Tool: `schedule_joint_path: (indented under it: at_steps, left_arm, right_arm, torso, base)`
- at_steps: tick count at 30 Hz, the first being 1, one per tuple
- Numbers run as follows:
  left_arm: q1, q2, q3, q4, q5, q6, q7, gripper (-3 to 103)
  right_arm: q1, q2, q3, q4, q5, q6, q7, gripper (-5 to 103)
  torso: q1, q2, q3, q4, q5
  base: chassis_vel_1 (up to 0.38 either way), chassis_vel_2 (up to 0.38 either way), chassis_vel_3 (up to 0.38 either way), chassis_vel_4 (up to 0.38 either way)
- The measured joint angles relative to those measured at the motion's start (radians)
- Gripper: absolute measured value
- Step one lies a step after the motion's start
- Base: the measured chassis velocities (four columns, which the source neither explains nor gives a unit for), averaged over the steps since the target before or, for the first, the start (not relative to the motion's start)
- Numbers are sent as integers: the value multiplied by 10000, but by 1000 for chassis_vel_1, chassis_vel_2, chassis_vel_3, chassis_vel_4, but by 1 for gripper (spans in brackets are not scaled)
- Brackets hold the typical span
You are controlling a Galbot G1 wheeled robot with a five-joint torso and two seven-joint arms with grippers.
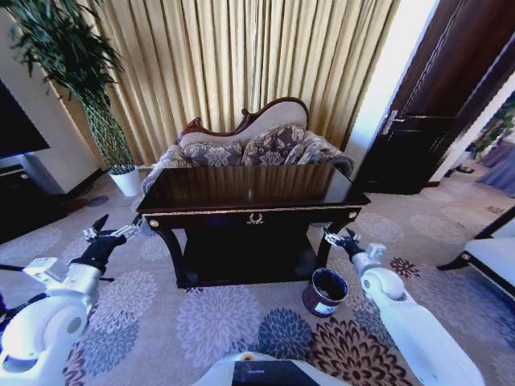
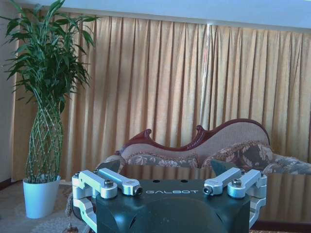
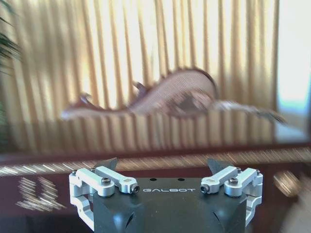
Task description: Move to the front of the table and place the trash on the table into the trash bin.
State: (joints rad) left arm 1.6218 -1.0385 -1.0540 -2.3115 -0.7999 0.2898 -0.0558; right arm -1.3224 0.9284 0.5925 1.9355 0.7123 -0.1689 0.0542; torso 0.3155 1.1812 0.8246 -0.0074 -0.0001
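Two grippers, left (image 1: 113,229) and right (image 1: 336,238), hover fingers spread and empty off the table's (image 1: 253,188) front corners; bin (image 1: 325,292) stands on open carpet.

Gold curtains (image 1: 241,64), patterned sofa (image 1: 249,145), floral carpet (image 1: 217,322), potted plant (image 1: 88,88)

Patterned upholstered sofa with carved dark-wood frame (image 1: 245,141) against pleated gold curtains (image 1: 241,56). Tall lattice-stemmed bamboo plant (image 2: 46,97) in white pot (image 2: 41,196) near the sofa's end. Floral-patterned carpet (image 1: 201,322) underfoot. Dark wooden door (image 1: 422,121) beside the curtains.
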Motion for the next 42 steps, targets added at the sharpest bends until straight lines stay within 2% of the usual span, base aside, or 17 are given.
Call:
schedule_joint_path:
  at_steps: [2,11,22,30,42]
  left_arm:
    - [55,18,-141,-75,-87,1,16,100]
    - [116,167,-422,-155,-335,24,53,100]
    - [163,247,-449,-210,-360,185,47,100]
    - [-145,589,-533,-244,-797,727,-449,100]
    - [-89,489,-523,-364,-762,791,-453,100]
  right_arm:
    - [-331,70,161,1326,33,-311,193,100]
    - [-423,78,189,2730,285,-905,615,100]
    - [-450,64,190,3095,321,-1102,668,100]
    - [-441,36,187,3126,289,-1107,668,100]
    - [-800,-19,453,3441,268,-1092,660,100]
  torso:
    - [0,0,0,-1,-1]
    - [1,0,2,0,1]
    - [1,0,2,0,1]
    - [1,-1,2,-2,2]
    - [2,-2,3,0,1]
  base:
    - [0,0,0,0]
    - [0,0,0,0]
    - [0,0,0,0]
    - [0,0,0,0]
    - [72,-71,-72,73]
